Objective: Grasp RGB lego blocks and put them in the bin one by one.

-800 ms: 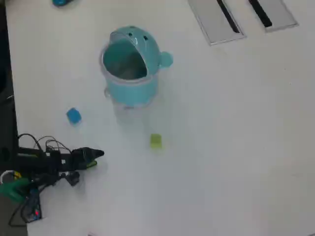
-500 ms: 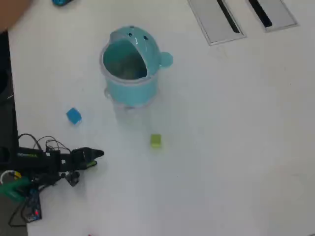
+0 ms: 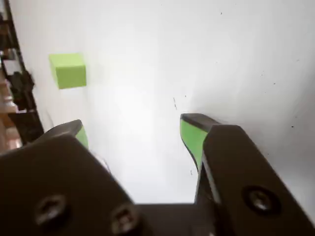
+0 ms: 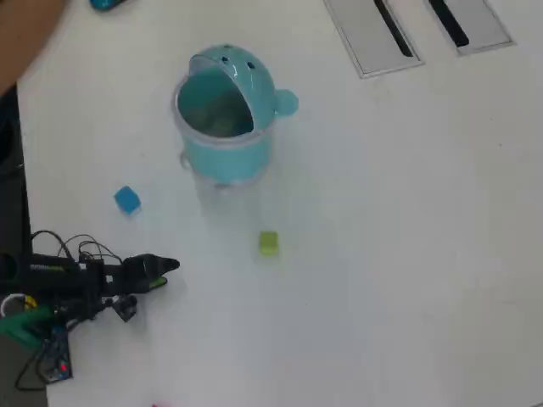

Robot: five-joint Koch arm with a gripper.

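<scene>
The light-teal bin (image 4: 225, 114) stands with its domed lid flipped back and its mouth showing. A bright blue lego block (image 4: 127, 200) lies to its lower left in the overhead view. A yellow-green lego block (image 4: 269, 243) lies below the bin; the wrist view shows this block (image 3: 68, 70) at the upper left, ahead of the jaws and off to their left. My gripper (image 4: 168, 268) lies low at the left of the table, pointing right, apart from both blocks. In the wrist view the gripper (image 3: 134, 123) is open, with only bare table between its green pads (image 3: 191, 135).
Two grey panels with black slots (image 4: 373, 34) sit at the top right. A flat blue object (image 4: 106, 4) lies at the top edge. A skin-coloured arm (image 4: 25, 30) covers the top left corner. Cables (image 4: 55, 339) trail behind my arm near the table's dark left edge.
A skin-coloured arm has come into the top left corner of the overhead view. My arm, the blocks and the bin have not visibly moved.
</scene>
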